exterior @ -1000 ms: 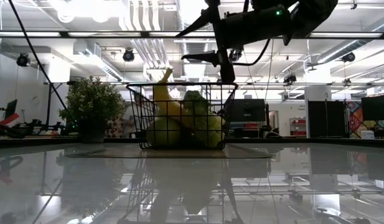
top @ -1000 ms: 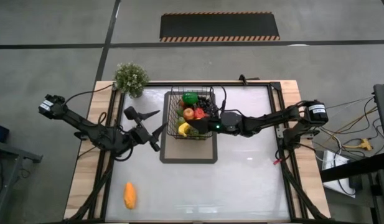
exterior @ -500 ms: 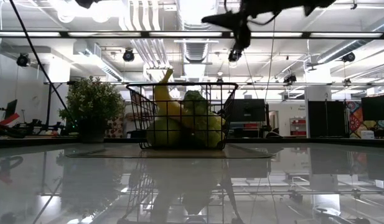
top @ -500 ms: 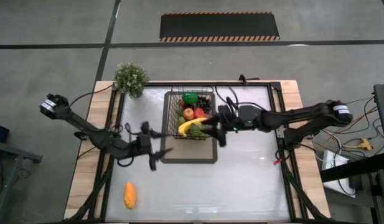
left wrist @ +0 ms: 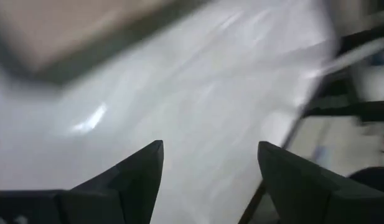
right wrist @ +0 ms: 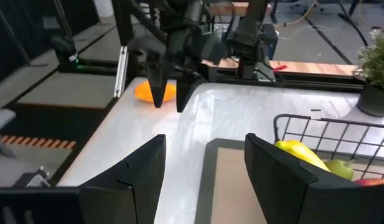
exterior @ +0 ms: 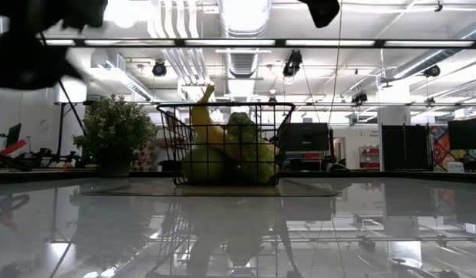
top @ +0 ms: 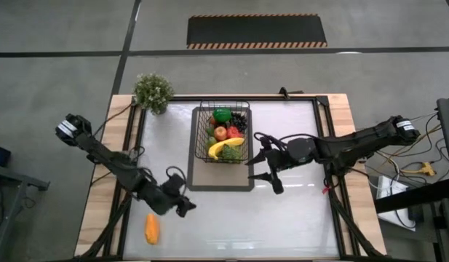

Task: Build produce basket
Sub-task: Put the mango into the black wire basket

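Note:
The black wire basket [top: 223, 133] stands on a dark-bordered mat [top: 220, 179] and holds a banana [top: 225, 148], a red apple, green pieces and dark grapes. It also shows in the low view [exterior: 226, 143]. An orange piece [top: 151, 228] lies on the table near its near left corner, also in the right wrist view [right wrist: 155, 91]. My left gripper [top: 182, 207] is open and empty, just right of the orange piece, its fingers pointing down [right wrist: 169, 99]. My right gripper [top: 260, 164] is open and empty, right of the basket, over the mat's right edge.
A potted plant [top: 153, 92] stands at the far left corner of the table. The white table top [top: 297, 218] stretches to the right of and nearer than the mat. Dark rails [top: 327, 145] frame the table's sides.
My left gripper has swung from beside the basket's left side toward the table's near edge, down close to the orange piece. My right gripper has drawn back from over the basket toward the table's right and near side, staying open. The produce in the basket has stayed in place.

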`<state>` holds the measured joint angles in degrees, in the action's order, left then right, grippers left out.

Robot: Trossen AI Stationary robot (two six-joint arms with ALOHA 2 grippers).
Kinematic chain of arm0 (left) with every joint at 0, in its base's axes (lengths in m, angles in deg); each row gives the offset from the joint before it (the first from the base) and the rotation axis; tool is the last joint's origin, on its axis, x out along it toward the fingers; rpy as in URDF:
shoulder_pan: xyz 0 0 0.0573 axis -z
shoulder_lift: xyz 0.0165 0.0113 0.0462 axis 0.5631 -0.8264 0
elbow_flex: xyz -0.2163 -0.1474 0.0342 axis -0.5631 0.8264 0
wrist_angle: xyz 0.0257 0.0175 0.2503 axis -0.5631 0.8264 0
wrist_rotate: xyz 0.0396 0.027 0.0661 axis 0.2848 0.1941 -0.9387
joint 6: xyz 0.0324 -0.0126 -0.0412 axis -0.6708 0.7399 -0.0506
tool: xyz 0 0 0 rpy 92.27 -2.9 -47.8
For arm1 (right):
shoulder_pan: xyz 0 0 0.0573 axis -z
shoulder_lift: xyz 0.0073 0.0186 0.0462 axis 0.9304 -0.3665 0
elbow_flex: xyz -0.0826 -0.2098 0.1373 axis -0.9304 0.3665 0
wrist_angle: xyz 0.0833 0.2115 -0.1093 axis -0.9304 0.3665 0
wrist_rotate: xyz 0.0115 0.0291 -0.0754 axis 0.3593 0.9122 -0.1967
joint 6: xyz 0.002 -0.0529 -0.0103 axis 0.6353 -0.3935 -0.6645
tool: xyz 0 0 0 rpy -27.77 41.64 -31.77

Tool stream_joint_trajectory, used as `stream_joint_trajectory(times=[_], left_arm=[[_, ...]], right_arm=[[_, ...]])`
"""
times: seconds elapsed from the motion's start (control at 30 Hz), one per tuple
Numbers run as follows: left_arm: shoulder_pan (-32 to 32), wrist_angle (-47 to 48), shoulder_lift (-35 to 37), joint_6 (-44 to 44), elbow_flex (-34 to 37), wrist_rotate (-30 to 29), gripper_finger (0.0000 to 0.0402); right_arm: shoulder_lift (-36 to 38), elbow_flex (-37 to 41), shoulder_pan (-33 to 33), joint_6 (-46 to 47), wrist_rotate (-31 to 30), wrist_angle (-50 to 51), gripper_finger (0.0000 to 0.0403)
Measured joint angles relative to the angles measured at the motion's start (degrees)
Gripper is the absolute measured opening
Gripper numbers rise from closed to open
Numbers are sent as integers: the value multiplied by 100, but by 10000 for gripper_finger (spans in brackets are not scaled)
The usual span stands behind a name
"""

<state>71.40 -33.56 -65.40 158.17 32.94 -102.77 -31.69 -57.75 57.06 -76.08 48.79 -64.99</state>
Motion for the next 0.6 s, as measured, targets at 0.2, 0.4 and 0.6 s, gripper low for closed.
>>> stream_joint_trajectory(times=[0.2, 0.4, 0.6], left_arm=[[21, 2189, -1038, 1406, -1198, 1920, 244], [181, 4830, -2023, 1862, -2798, 3349, 244], [560, 5219, -2387, 2644, -3333, 3889, 244]], right_arm=[[-80, 22, -23, -243, 6, -3, 203], [-88, 28, -22, -375, 7, -9, 203], [-88, 57, -20, -433, 7, -9, 203]])
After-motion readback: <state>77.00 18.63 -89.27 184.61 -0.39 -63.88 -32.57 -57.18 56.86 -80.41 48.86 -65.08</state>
